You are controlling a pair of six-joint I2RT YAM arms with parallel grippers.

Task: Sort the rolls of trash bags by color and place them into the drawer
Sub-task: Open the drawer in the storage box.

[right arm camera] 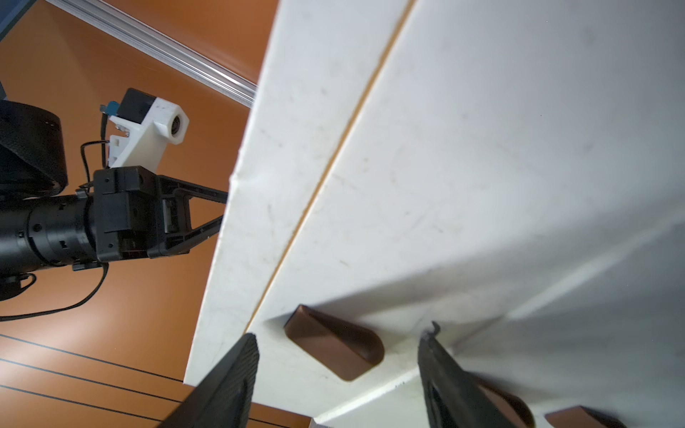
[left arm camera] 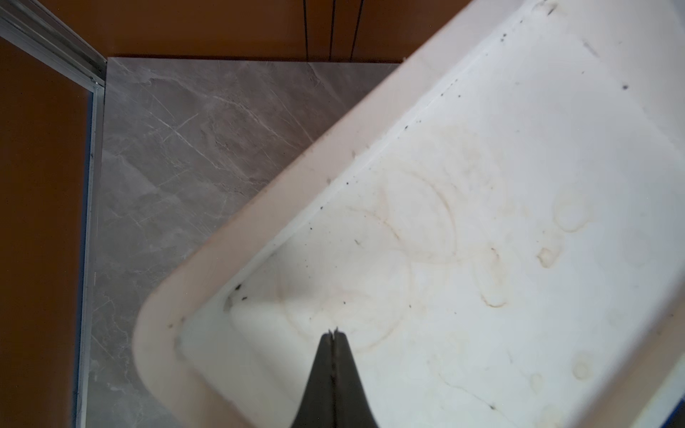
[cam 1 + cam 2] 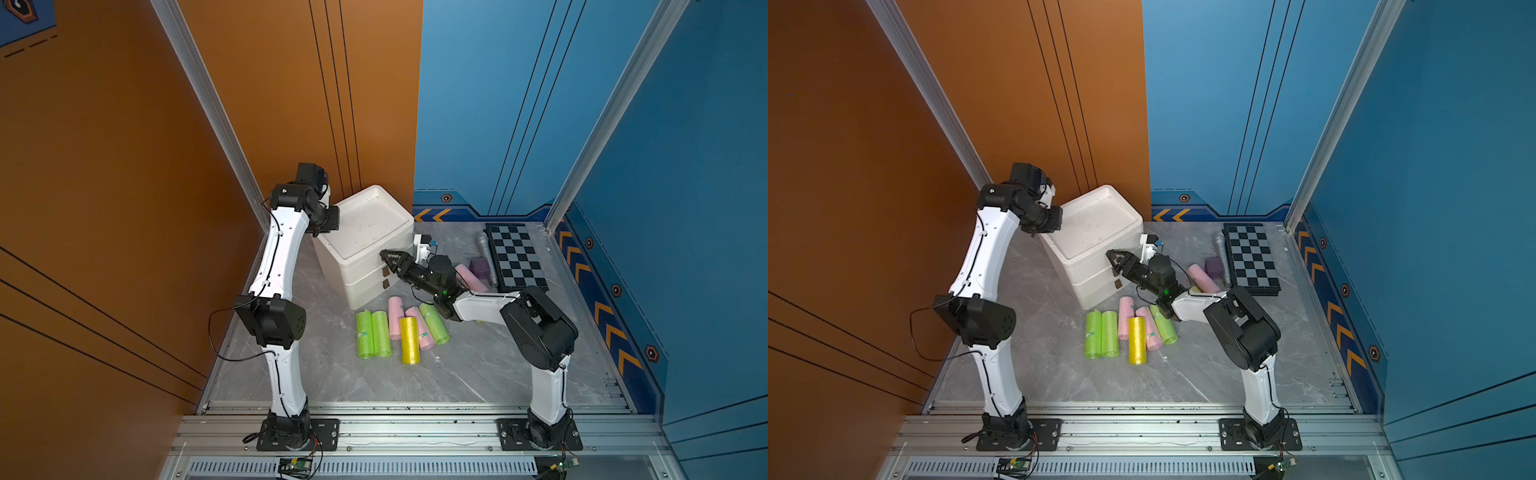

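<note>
Tabletop (image 3: 457,374): rolls (image 3: 409,338), chessboard (image 3: 517,257), microphone (image 3: 486,254) (cube (image 3: 478,267) beside)

Both arms: white link shells, black joint housings, black bolted base plates (image 3: 297,434) at frame bottom. Left arm (image 3: 282,249) has a black cable loop (image 3: 210,332) off its elbow. Right arm (image 3: 486,301) carries a green LED (image 3: 444,292), white camera bracket (image 3: 423,247) and black right pincer (image 3: 387,255).

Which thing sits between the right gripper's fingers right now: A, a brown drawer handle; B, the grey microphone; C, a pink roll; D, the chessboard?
A: in the right wrist view the right gripper stands open, a finger on either side of the brown handle on the white drawer unit.
</note>
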